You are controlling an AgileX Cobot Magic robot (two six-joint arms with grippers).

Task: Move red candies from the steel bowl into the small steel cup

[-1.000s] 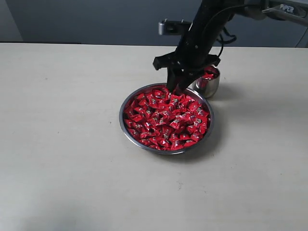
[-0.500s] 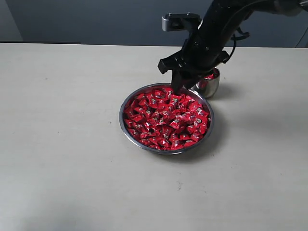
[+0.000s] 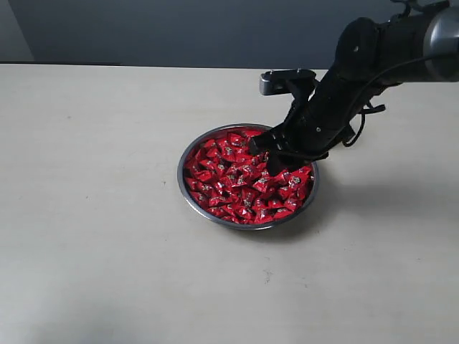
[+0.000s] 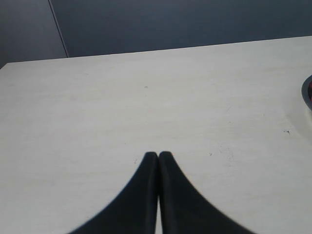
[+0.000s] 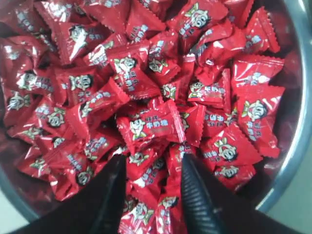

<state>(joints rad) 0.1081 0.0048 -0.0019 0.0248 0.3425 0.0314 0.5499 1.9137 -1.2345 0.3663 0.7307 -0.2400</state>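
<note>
We are judging this as the pick step: the right end effector [image 5: 153,168] is hanging over the red candies [image 5: 146,126], its two fingers [image 5: 195,195] standing only partly open and straddling a few wrappers near the middle of the heap. To do this well, we are aiming to sink straight down so that one crinkled candy is sitting squarely between the fingers. Closing should be gentle, since the slick wrappers are likely to squirt sideways. Further out, we are keeping clear of the rim of the steel bowl [image 5: 298,122], which is holding most of the candies on the table [image 3: 107,215]. The small steel cup is not showing in any view. It may be hidden behind the arm [image 3: 373,57], so the lift needs to be high enough to clear the bowl's rim.

The right end effector is gripping nothing yet, at most brushing the top wrappers. Well away, the left end effector [image 4: 158,157] is waiting over bare table, fingers pressed together and empty.
</note>
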